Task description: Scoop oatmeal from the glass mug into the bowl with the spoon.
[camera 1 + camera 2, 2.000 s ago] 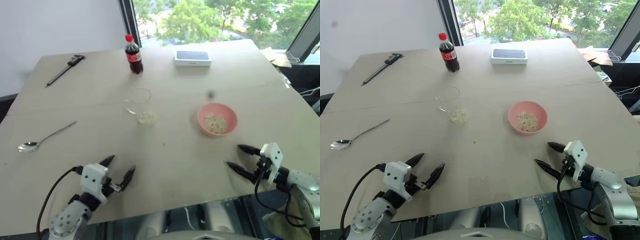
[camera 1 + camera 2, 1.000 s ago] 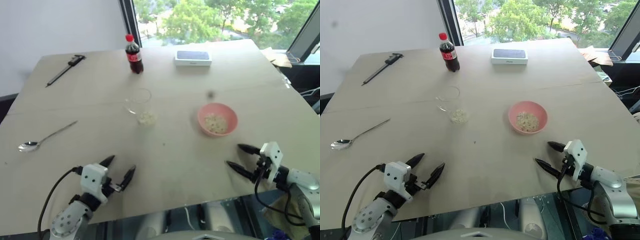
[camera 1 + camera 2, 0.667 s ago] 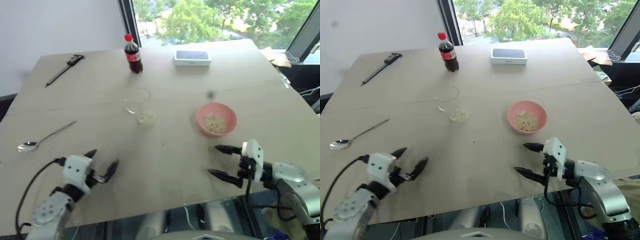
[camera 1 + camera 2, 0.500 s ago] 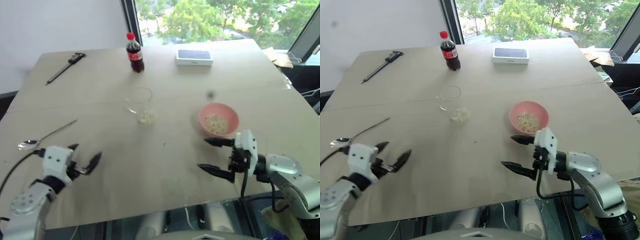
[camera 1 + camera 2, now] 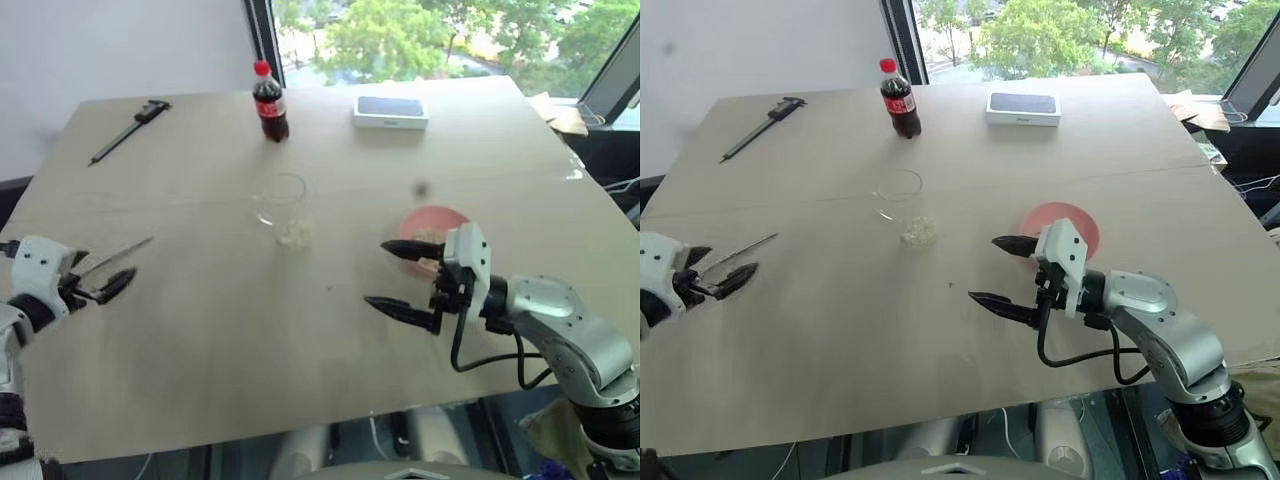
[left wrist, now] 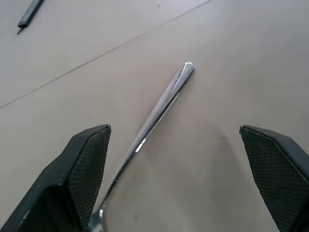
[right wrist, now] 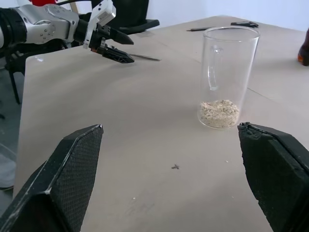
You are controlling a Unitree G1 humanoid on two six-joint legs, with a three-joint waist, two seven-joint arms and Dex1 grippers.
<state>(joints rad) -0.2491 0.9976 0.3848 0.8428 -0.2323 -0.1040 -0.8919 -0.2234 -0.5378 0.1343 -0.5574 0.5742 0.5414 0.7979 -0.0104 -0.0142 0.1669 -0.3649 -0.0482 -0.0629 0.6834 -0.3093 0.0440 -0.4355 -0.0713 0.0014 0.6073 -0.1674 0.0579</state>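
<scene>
The silver spoon (image 6: 161,104) lies on the table at the far left, its handle (image 5: 125,251) pointing toward the middle. My left gripper (image 5: 92,283) hangs open over the spoon's head end, and the handle runs out between its fingers (image 6: 84,169). The glass mug (image 5: 280,203) stands upright mid-table with oatmeal (image 7: 219,112) at its bottom. My right gripper (image 5: 385,275) is open and empty, raised and pointing left toward the mug. It partly covers the pink bowl (image 5: 1083,223) behind it.
A cola bottle (image 5: 270,100), a dark caliper (image 5: 125,128) and a white box with a dark top (image 5: 390,110) sit at the back of the table. The table's near edge runs just below both arms.
My left gripper swung out to the left and forward, over the spoon. My right gripper rose and moved left, in front of the bowl. Both stayed open.
</scene>
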